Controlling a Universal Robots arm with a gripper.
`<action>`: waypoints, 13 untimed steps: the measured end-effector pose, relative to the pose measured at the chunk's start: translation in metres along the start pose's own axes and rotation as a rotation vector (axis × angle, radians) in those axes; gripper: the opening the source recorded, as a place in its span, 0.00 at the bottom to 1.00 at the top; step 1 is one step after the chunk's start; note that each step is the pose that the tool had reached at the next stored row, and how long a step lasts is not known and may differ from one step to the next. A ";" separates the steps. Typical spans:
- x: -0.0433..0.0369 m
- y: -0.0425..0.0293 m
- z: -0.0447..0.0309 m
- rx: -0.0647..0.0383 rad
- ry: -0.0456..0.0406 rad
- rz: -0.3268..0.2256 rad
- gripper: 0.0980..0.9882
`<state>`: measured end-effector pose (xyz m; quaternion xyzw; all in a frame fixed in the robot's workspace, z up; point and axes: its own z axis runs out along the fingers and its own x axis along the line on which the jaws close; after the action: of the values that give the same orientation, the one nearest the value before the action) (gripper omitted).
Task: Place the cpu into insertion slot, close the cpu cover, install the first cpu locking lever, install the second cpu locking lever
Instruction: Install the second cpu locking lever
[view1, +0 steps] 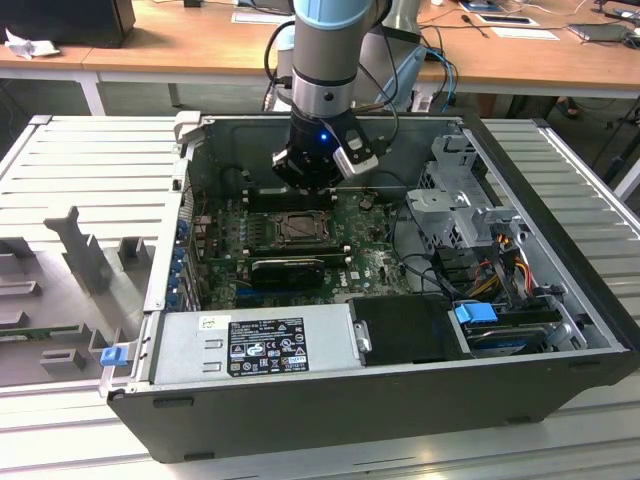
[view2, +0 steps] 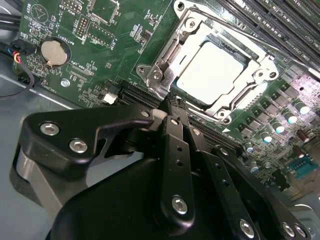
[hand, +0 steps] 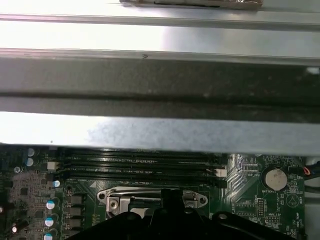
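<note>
The cpu (view2: 212, 70), a pale silver square, lies flat in the socket on the green motherboard (view2: 100, 30). Around it the cpu cover (view2: 167, 57), a silvery frame with a square window, lies down on the socket. My gripper (view2: 173, 104) is shut with nothing between its fingers, and its tip hovers right at the socket's edge. In the exterior view the gripper (view1: 312, 185) hangs just above the socket (view1: 297, 230) inside the open computer case. In the first wrist view the gripper (hand: 171, 196) covers the middle of the cover (hand: 114, 196).
Memory slots (view2: 270, 20) run along both sides of the socket and a coin battery (view2: 54, 52) sits on the board. A grey power supply (view1: 250, 345), a black block (view1: 405, 330), a drive cage (view1: 455, 190) and cables (view1: 500, 262) crowd the case.
</note>
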<state>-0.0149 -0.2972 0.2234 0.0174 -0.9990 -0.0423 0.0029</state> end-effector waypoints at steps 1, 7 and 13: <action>0.0000 0.0000 0.0000 0.000 -0.0001 0.000 0.01; 0.0002 -0.0063 -0.0007 0.000 0.0001 0.000 0.01; 0.0004 -0.0103 -0.0019 0.000 0.0002 0.000 0.01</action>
<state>-0.0150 -0.3076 0.2245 0.0173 -0.9990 -0.0421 0.0030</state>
